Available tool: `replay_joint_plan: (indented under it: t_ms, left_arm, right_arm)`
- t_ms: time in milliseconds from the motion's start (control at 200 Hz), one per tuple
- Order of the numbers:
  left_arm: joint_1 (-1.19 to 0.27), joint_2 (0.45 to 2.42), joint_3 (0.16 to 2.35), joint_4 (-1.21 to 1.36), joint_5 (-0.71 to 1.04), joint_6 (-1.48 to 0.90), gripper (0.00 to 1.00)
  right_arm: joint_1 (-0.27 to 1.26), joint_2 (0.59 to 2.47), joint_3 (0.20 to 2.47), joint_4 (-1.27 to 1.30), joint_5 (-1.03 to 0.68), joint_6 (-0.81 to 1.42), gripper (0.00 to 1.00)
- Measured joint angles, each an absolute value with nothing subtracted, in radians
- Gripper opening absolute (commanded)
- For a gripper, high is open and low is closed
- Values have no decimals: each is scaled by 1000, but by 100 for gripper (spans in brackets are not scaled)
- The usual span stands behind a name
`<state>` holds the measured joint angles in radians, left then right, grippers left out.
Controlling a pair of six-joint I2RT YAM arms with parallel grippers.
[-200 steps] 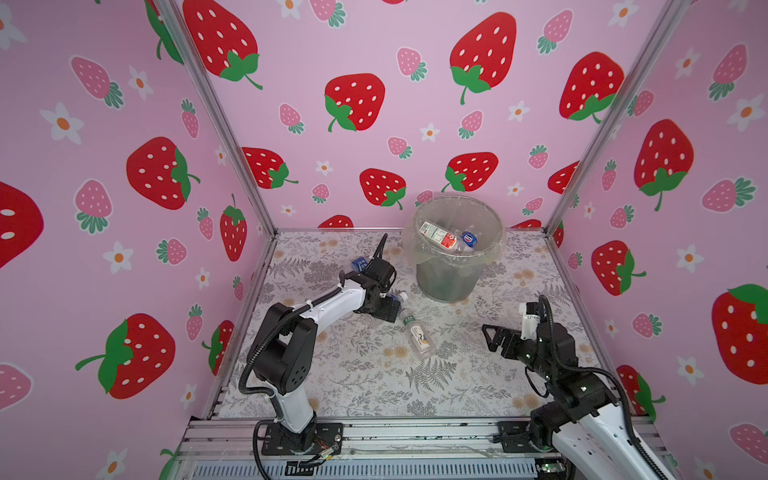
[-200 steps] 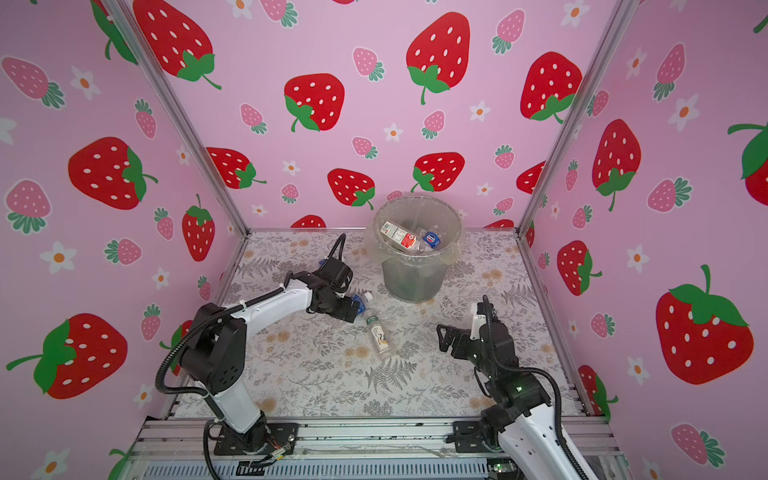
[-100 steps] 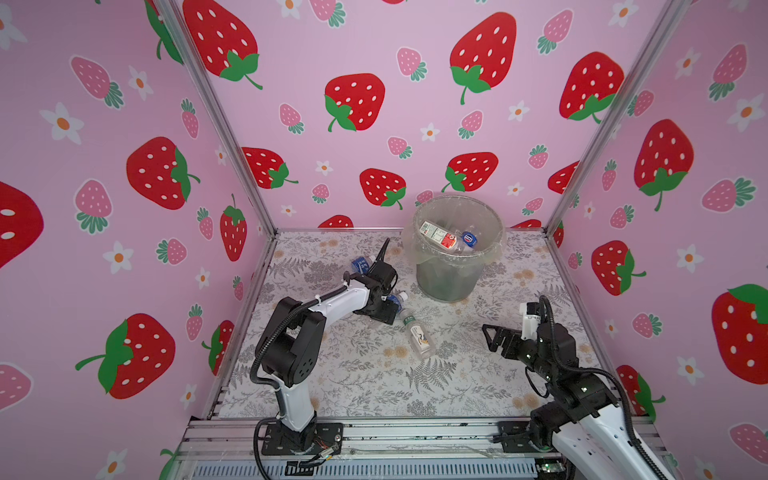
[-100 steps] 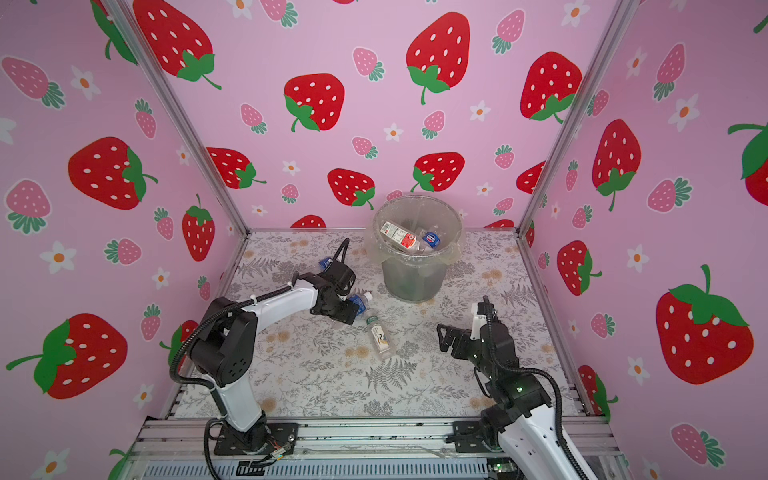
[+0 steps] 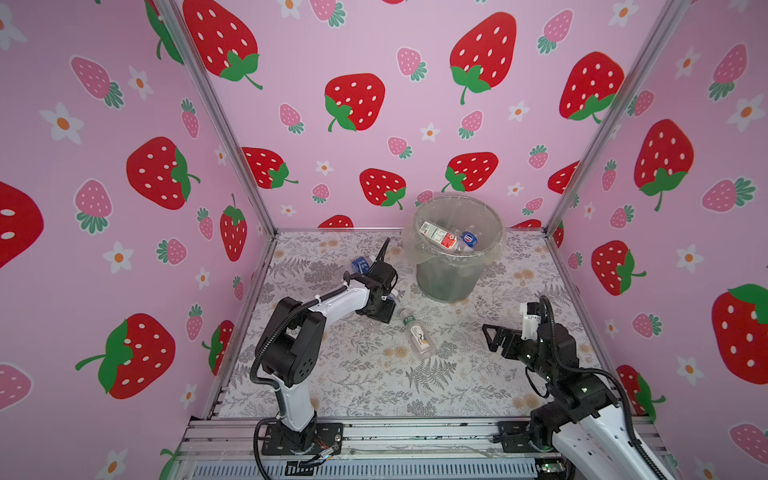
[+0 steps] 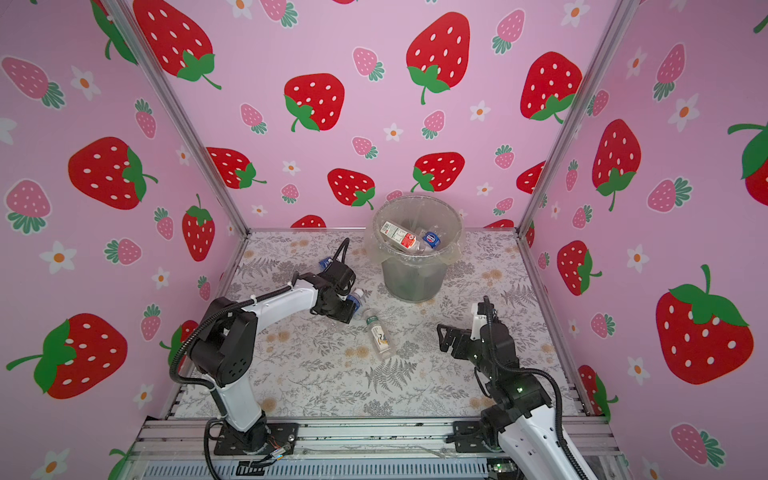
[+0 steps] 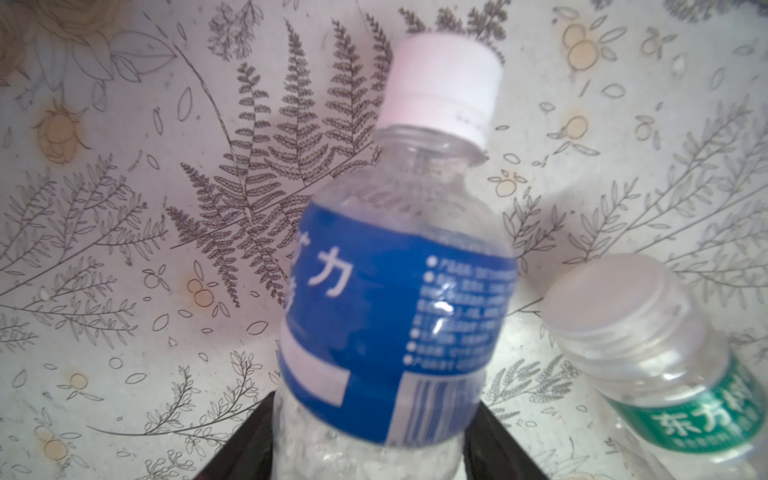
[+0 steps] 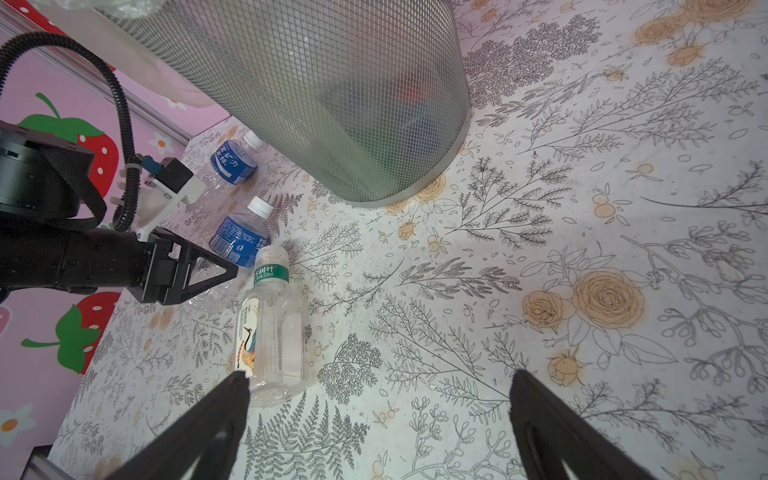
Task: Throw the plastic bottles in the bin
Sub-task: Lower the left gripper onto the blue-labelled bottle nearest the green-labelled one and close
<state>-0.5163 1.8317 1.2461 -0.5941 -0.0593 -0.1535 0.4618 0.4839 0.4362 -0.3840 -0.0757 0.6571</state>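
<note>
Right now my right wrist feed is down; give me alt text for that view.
The right gripper, wide open and empty, hovers above the floral table, with a clear green-labelled bottle lying beside one of its fingers. Past it, the left gripper grips a blue-labelled bottle, and a second blue-labelled bottle lies near the grey mesh bin.

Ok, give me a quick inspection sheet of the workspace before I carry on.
Surface: floral sheet, flat.
Job's things: bin at the back holds bottles; blue-label bottle inside the left pincer; green-label bottle lying beside it; second blue-label bottle behind the left arm.
Clutter: nothing seen.
Grippers: left pincer flanks the blue-label bottle, grip unclear; right pincer open, empty.
Cables: black hose runs along each arm.
Surroundings: strawberry-print walls, metal frame.
</note>
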Motion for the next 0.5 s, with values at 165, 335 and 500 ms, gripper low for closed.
replay_joint_plan:
  t_ms: [165, 335, 500]
  left_arm:
    - [-516, 1826, 1246, -592, -53, -154, 53]
    - [-516, 1801, 1225, -596, -35, -162, 52]
    - [-516, 1731, 1206, -604, -4, -186, 53]
  right_arm:
    - [462, 484, 436, -384, -76, 657, 99]
    - [462, 484, 436, -384, -76, 657, 99]
    - [462, 484, 436, -384, -76, 657, 99]
